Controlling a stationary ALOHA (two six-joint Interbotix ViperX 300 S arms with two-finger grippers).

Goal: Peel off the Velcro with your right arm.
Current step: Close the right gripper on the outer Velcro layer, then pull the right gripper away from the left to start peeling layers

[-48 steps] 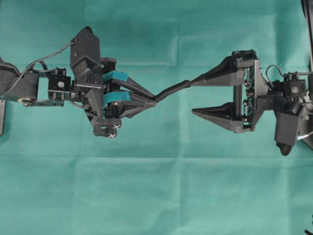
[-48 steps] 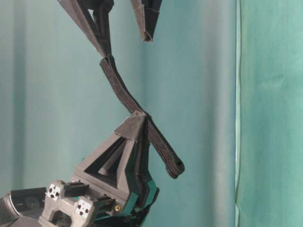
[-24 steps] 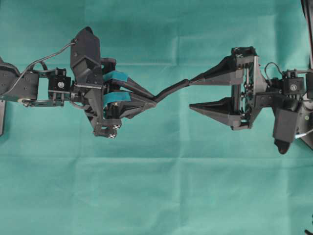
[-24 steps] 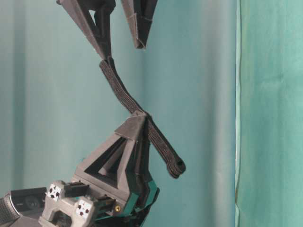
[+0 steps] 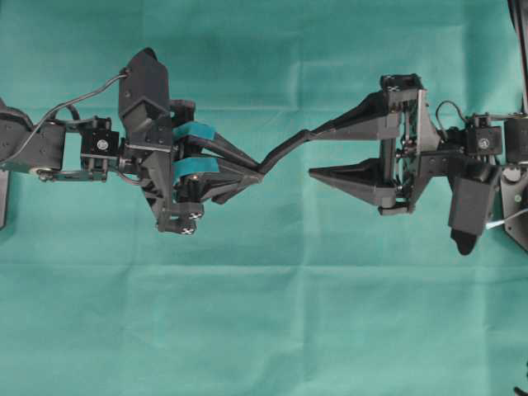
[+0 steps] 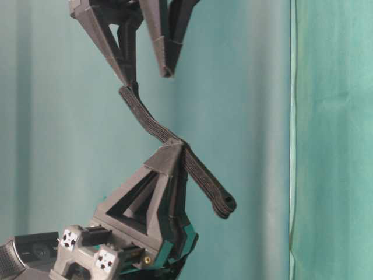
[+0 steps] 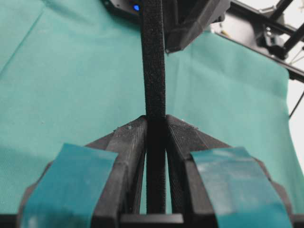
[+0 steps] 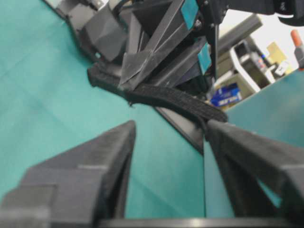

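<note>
The Velcro (image 5: 289,146) is a black strip hanging in the air between the two arms above the green cloth. My left gripper (image 5: 259,169), the one with teal pads, is shut on its middle (image 7: 154,71). The knob end (image 6: 226,203) sticks out past the left fingers. My right gripper (image 5: 313,153) is open, with a clear gap between its plain black fingers (image 8: 118,142). The strip's free end (image 8: 211,113) rests against the tip of one right finger, and the other finger stands apart from it.
Green cloth (image 5: 264,330) covers the whole table. In the table-level view a cloth seam (image 6: 291,140) runs down the right side. A dark frame (image 5: 520,49) stands at the right edge, and shelves with clutter (image 8: 237,90) lie beyond the table.
The right gripper's jaws have narrowed a good deal and it has shifted left toward the left gripper. The strip between them bends more. The left gripper stays shut.
</note>
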